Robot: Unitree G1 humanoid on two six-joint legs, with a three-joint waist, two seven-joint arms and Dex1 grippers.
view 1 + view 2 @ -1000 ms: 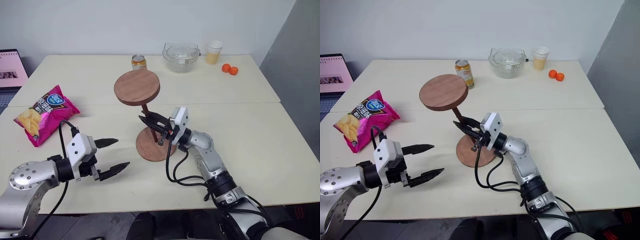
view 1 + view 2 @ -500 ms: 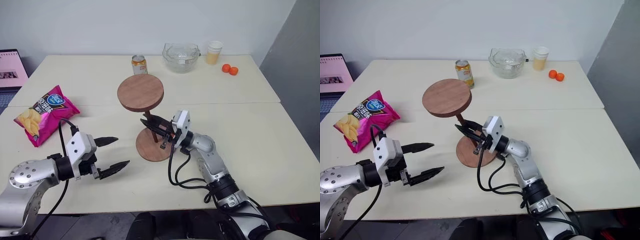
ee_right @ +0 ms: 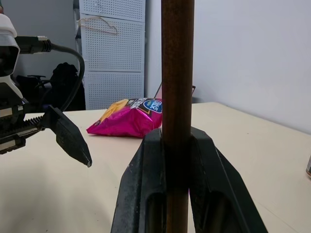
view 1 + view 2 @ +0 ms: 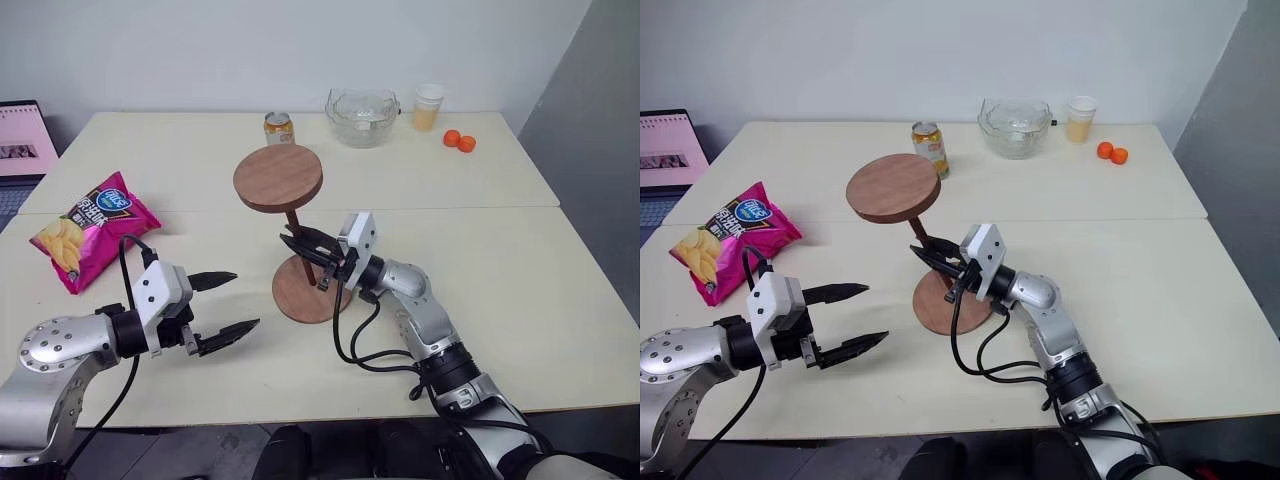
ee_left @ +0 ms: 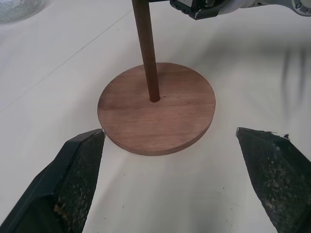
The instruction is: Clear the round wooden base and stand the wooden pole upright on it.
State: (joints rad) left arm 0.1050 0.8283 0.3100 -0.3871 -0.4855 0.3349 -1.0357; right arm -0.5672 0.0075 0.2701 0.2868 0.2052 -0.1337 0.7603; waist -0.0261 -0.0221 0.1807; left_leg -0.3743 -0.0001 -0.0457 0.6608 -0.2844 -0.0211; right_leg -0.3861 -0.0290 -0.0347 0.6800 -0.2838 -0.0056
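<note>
The right tool (image 4: pixel 300 246) is clamped on the pole (image 4: pixel 303 246) partway up its shaft, both fingers (image 3: pixel 146 194) pressed against the wood. The pole stands nearly upright, its lower end in the hole at the centre of the base (image 5: pixel 156 108), which lies flat on the tabletop (image 4: pixel 520 260); the disc (image 4: pixel 278 178) fixed to the pole's other end sits on top, roughly level. The left tool (image 4: pixel 222 305) hangs just above the tabletop, beside the base on the robot's left, its fingers (image 5: pixel 73 179) spread wide, holding nothing and pointing toward the base without touching it. Farther left lies a pink chip bag (image 4: pixel 92 226). Along the far side of the tabletop stand a can (image 4: pixel 929 146), a glass bowl (image 4: pixel 362 114) and a cup (image 4: pixel 428 105), with two small orange fruits (image 4: pixel 459 140) near the right edge.
</note>
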